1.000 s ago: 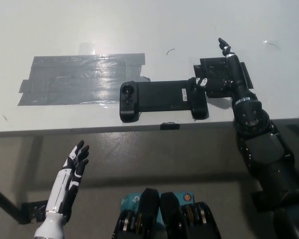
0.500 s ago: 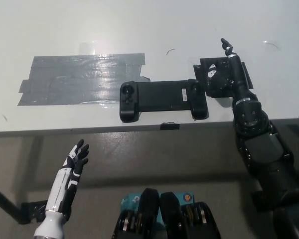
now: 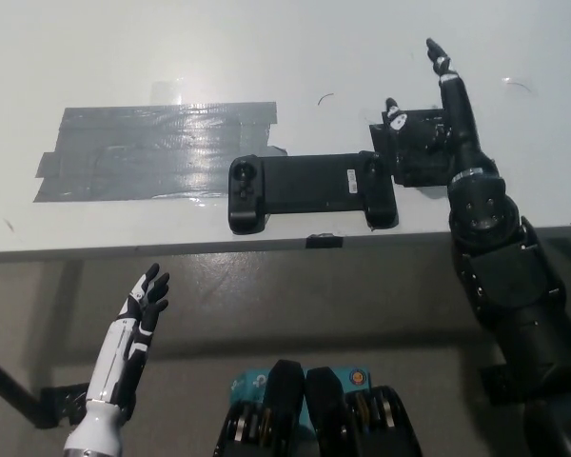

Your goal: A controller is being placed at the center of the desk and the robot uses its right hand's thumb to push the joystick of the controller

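Lying near the front edge of the white counter (image 3: 266, 48): black controller (image 3: 309, 188), a joystick (image 3: 245, 174) at its left end. Just left, a grey tape patch (image 3: 152, 150). Hovering beside the controller's right end, over a black pad (image 3: 419, 152): right robot hand (image 3: 438, 124), fingers spread, empty (thumb off the controller). Left robot hand (image 3: 138, 319) open, resting low, below the counter.
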Motion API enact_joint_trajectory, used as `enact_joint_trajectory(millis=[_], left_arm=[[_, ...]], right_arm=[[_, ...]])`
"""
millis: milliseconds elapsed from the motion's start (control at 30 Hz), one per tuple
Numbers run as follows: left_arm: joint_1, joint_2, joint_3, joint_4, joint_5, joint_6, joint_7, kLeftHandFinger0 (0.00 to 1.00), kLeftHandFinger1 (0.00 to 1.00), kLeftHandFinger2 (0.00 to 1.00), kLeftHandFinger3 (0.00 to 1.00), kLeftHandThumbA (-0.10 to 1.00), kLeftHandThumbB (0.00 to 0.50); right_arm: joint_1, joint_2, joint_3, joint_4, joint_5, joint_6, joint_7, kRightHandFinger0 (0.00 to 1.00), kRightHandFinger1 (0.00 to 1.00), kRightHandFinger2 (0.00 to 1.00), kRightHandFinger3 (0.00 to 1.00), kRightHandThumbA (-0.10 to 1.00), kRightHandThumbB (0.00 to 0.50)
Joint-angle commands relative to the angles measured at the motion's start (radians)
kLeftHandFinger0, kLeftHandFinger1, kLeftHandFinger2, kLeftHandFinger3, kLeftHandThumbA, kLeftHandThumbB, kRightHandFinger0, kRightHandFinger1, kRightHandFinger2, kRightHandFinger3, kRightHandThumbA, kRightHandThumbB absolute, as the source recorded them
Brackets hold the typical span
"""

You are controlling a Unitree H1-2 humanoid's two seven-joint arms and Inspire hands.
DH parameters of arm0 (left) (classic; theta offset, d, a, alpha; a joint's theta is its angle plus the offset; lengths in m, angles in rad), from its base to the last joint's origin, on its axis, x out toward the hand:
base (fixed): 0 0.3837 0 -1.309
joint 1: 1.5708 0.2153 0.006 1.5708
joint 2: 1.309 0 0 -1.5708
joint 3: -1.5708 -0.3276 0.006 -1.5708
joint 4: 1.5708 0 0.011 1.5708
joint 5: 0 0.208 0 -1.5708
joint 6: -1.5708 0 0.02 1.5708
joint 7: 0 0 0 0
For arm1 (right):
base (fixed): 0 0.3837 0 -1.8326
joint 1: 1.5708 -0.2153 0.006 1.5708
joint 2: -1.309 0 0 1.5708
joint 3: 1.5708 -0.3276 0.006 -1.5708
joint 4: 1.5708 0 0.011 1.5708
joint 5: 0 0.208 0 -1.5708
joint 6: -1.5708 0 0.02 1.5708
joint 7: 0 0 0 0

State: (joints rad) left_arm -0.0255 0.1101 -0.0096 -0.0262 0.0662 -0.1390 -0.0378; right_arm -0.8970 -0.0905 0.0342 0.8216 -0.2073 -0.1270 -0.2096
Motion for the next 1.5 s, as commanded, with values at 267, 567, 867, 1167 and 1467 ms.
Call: enact_joint_trajectory(millis=[267, 567, 867, 1167, 1467], left_arm=[[-0.020, 0.009, 0.001, -0.029, 0.003, -0.015, -0.004, 1.00, 1.00, 1.00, 1.00, 0.95, 0.021], [-0.023, 0.009, 0.002, -0.020, 0.009, -0.033, 0.002, 1.00, 1.00, 1.00, 1.00, 0.96, 0.003], [-0.026, 0.008, 0.001, -0.024, 0.014, -0.021, 0.003, 1.00, 1.00, 1.00, 1.00, 0.96, 0.013], [-0.026, 0.010, 0.001, -0.031, 0.017, -0.014, 0.002, 1.00, 1.00, 1.00, 1.00, 0.97, 0.007], [-0.033, 0.010, 0.007, -0.019, 0.010, -0.028, 0.002, 1.00, 1.00, 1.00, 1.00, 0.96, 0.001]], right_arm=[[-0.025, -0.029, 0.062, 0.004, -0.002, 0.045, 0.121, 1.00, 1.00, 1.00, 1.00, 1.00, 0.381], [-0.065, -0.044, 0.058, 0.195, 0.006, 0.018, 0.105, 1.00, 1.00, 1.00, 1.00, 1.00, 0.393], [-0.089, -0.052, 0.041, 0.288, 0.023, -0.022, 0.091, 1.00, 1.00, 1.00, 1.00, 1.00, 0.394], [-0.114, -0.037, -0.011, 0.322, 0.057, -0.041, 0.045, 1.00, 1.00, 1.00, 1.00, 1.00, 0.032], [-0.124, -0.023, -0.039, 0.332, 0.064, -0.079, 0.004, 1.00, 1.00, 1.00, 1.00, -0.10, 0.000]])
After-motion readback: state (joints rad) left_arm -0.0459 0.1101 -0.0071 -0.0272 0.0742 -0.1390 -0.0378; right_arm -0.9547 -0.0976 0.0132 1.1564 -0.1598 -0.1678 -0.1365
